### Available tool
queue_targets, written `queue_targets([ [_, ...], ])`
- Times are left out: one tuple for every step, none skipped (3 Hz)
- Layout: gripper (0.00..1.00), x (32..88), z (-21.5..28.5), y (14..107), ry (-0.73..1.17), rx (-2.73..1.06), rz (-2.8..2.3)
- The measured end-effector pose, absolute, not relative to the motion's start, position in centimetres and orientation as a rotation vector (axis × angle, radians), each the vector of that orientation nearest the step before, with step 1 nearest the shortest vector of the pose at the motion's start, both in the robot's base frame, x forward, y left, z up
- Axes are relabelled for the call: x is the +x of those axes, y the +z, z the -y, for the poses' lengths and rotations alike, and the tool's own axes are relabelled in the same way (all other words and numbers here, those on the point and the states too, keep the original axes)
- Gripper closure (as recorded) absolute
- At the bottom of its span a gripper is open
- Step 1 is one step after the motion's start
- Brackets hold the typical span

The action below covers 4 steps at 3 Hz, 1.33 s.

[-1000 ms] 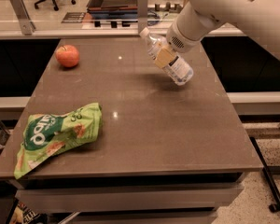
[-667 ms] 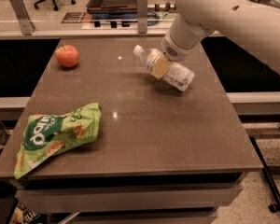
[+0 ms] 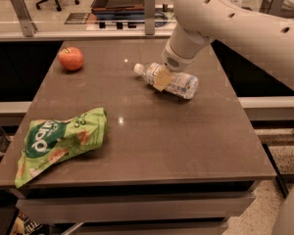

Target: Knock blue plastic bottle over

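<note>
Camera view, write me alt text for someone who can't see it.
A blue plastic bottle lies on its side on a brown table, cap pointing left, the robot's gripper down at its middle. A red apple sits far left; a crumpled green snack bag lies front left.

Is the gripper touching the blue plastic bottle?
Cannot tell. In the camera view the gripper overlaps the middle of the blue plastic bottle, lying on the table, but no contact or gap shows plainly.
</note>
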<state>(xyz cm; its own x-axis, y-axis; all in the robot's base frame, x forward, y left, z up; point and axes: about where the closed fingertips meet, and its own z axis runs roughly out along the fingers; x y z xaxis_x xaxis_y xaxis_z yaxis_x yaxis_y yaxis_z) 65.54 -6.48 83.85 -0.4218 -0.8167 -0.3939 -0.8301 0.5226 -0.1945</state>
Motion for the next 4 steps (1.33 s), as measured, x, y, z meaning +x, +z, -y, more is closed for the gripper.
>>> queue_targets([
  [0.59,65.49,6.4,83.84,0.042,-1.349,-2.325],
  [0.36,65.44,6.35,83.83,0.042,-1.351,-2.324],
  [0.12,65.39,6.29,83.83,0.042,-1.353,-2.324],
  [0.0,65.34,6.23,83.83,0.042,-1.355,-2.323],
])
